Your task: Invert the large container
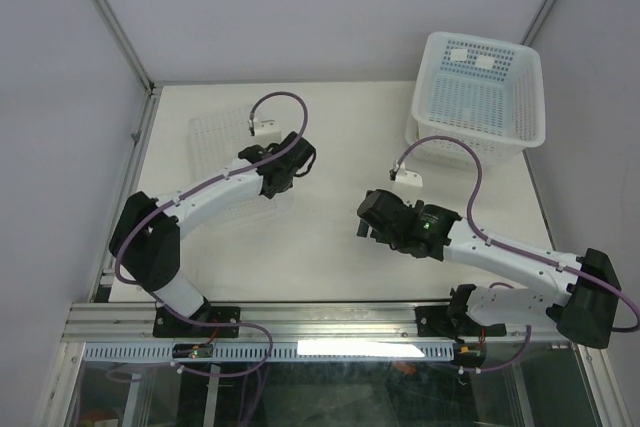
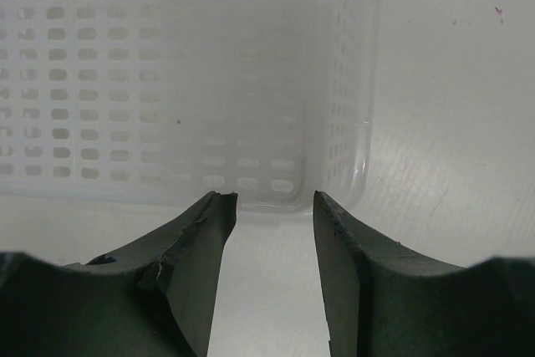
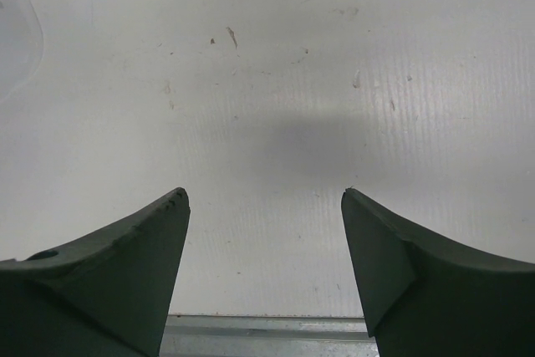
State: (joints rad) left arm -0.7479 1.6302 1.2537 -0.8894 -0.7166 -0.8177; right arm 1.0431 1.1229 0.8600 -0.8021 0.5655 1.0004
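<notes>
Jaws apart, large container [image 2: 167,81] filling left wrist view

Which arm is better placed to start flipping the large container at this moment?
Left. The left gripper is open, with a corner of the large container directly ahead of its fingertips. The right gripper, also open, faces only the table and sits farther from the container in the top view.
</notes>
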